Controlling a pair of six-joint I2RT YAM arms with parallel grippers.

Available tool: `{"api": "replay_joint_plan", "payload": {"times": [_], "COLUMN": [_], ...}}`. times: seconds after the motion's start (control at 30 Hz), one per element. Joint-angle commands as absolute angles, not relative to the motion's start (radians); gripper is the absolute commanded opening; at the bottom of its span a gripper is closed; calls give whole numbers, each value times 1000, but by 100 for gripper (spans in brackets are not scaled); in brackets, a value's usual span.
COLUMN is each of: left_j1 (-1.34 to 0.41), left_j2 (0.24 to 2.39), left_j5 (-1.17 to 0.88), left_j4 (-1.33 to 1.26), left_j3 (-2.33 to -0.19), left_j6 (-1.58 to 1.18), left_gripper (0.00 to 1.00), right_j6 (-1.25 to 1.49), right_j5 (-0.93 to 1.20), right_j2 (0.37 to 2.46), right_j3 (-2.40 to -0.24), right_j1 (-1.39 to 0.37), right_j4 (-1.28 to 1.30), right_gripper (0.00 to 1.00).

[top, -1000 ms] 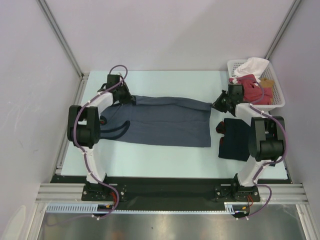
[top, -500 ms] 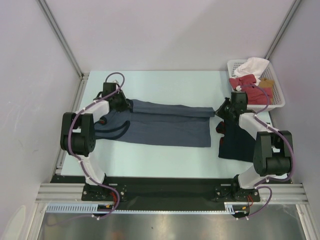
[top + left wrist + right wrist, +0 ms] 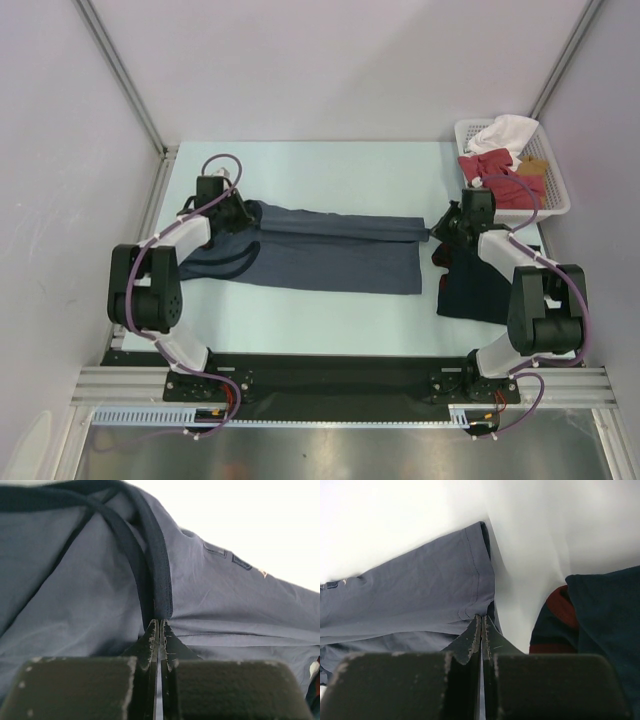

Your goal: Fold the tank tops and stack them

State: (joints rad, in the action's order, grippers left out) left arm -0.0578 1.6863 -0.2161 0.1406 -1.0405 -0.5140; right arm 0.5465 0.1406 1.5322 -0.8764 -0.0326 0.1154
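Observation:
The slate-blue tank top (image 3: 330,250) lies spread across the table, its far edge lifted and folding toward me. My left gripper (image 3: 243,212) is shut on its dark strap trim (image 3: 159,611) at the left end. My right gripper (image 3: 432,232) is shut on its hem corner (image 3: 479,611) at the right end. The slate-blue cloth fills the left wrist view (image 3: 75,580), with printed lettering (image 3: 227,555) showing. The dark navy tank top with reddish trim (image 3: 470,280) lies folded at the right, also in the right wrist view (image 3: 600,610).
A white basket (image 3: 556,205) at the back right holds a red garment (image 3: 500,172) and a white garment (image 3: 510,130). Grey walls enclose the table; metal rails run along the near edge.
Both grippers have drawn toward the near side with the slate-blue top's far edge, laying a fold over the cloth. The left arm has swung left.

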Motion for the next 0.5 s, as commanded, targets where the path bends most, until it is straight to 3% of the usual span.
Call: {"api": "replay_joint_plan", "payload": {"times": [0.0,0.47], "left_j1": [-41,-9], "left_j2": [1615,1543], "left_j5": [-203,-190], "left_j4": [101,109], "left_j3": [-1012,-962], "left_j6": [-494,-511], "left_gripper": [0,1], "right_j6": [537,523], "right_j5": [137,190], "right_j2": [1483,1460], "right_j3": [-873,-888], "right_j1": [-28,-40], "right_j4": [110,123], "right_gripper": [0,0]}}
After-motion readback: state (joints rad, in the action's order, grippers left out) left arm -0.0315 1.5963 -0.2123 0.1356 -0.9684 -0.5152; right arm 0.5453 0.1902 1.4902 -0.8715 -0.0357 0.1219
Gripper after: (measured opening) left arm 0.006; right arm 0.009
